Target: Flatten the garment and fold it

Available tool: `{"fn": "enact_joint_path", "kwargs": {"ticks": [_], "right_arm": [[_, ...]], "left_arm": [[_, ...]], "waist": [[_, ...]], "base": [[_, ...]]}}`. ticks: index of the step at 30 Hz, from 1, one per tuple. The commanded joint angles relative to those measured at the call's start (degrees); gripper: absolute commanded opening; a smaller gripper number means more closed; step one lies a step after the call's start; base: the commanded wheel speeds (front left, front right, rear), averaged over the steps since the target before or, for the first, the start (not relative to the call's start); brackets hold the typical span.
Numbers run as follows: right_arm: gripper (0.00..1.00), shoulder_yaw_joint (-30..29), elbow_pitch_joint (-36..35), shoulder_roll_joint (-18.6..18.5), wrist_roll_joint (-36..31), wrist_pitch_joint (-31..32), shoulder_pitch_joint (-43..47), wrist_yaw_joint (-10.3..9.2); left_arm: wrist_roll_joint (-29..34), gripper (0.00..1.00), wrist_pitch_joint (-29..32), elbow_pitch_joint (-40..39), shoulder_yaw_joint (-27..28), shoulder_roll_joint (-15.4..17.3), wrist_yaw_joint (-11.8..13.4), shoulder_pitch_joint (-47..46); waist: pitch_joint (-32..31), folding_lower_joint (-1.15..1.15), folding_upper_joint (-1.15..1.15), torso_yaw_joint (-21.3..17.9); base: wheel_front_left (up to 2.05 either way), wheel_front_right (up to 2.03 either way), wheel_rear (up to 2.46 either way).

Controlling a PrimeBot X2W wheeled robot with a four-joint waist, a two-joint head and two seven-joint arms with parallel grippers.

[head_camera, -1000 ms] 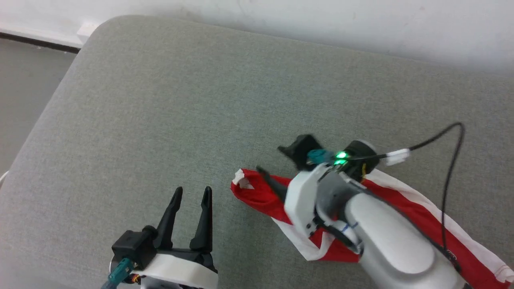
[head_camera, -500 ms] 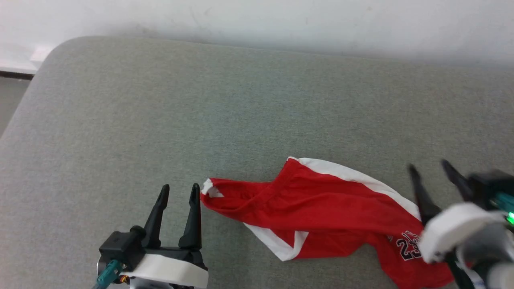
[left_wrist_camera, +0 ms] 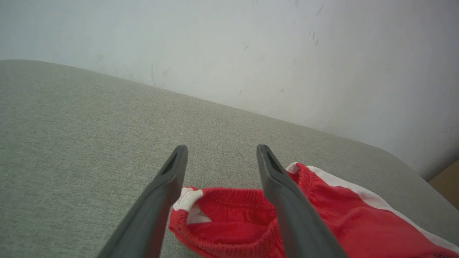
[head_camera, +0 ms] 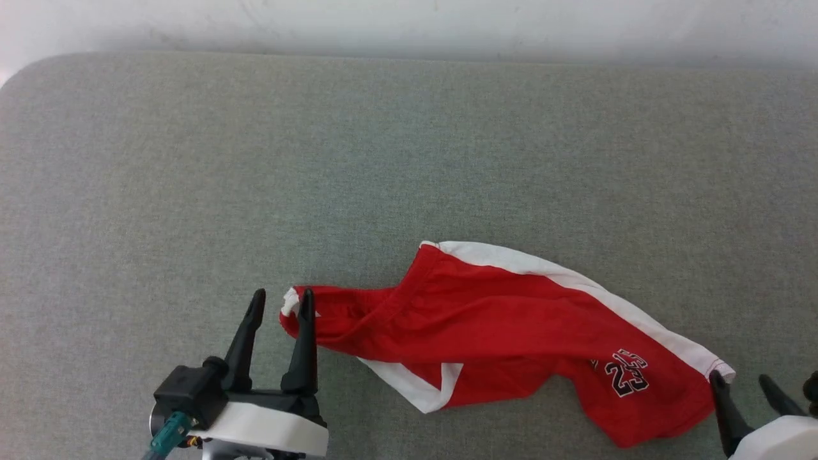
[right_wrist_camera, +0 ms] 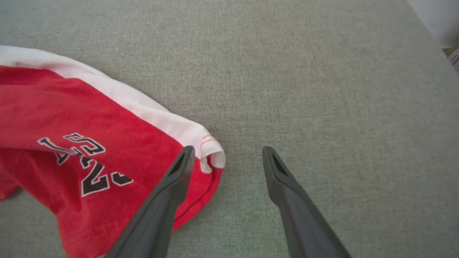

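The left gripper (head_camera: 283, 294), spread and empty, hangs over the waistband end of the garment (head_camera: 498, 319), which lies twisted across the grey cushion (head_camera: 383, 160); a deep pinch here could trap both layers and lock the twist; the right gripper (head_camera: 739, 377), spread and empty, sits by the hem corner and could miss the thin cloth; nothing bars either reach.

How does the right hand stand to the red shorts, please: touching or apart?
Cannot tell: the right wrist view shows a right hand finger crossing the red shorts' hem, its height unclear.
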Motion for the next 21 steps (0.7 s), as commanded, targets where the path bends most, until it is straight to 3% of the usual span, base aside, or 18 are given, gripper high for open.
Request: {"fn": "enact_joint_path", "kwargs": {"ticks": [1,3,4,6,11,15,21], "right_arm": [[1.00,0.04,1.01,0.20,0.89,0.08,-0.57,-0.05],[1.00,0.47,3.31,0.20,1.24,0.46,-1.11,-0.05],[0.49,0.53,4.46,0.20,1.83,0.68,-1.40,-0.05],[0.00,0.52,6.53,0.21,2.38,0.62,-2.15,-0.05],[0.00,1.36,7.72,0.21,0.78,-0.34,-4.91,-0.05],[0.00,1.43,5.10,-0.14,-5.17,0.85,-9.92,-0.05],[0.00,1.57,4.69,-8.23,-8.91,3.66,-20.81,-0.05]], "left_arm": [[0.49,1.00,-0.27,0.00,0.07,-0.06,-0.49,-0.52],[0.61,1.00,-0.27,0.08,-0.07,-0.06,-0.57,-0.83],[0.68,1.00,-0.27,0.15,-0.12,-0.06,-0.62,-0.96],[0.75,1.00,-0.27,0.20,-0.05,-0.06,-0.66,-1.16],[0.91,1.00,-0.27,-0.17,0.33,-0.06,-0.57,-0.99],[0.97,1.00,-0.27,-0.70,0.21,-0.07,-0.50,-0.97],[0.46,1.00,-0.27,-0.85,-0.89,-0.07,-0.42,-2.44]], "waist": [[0.19,0.00,0.00,0.22],[0.26,0.00,0.00,0.74],[0.31,0.00,0.00,1.11],[0.36,0.00,0.00,1.82],[0.40,0.00,0.00,3.21],[0.75,0.00,0.00,4.05],[2.43,0.00,0.00,5.47]], "base": [[0.00,0.00,0.00],[0.00,0.00,0.00],[0.00,0.00,0.00],[0.00,0.00,0.00],[0.00,0.00,0.00],[0.00,0.00,0.00],[0.00,0.00,0.00]]}}
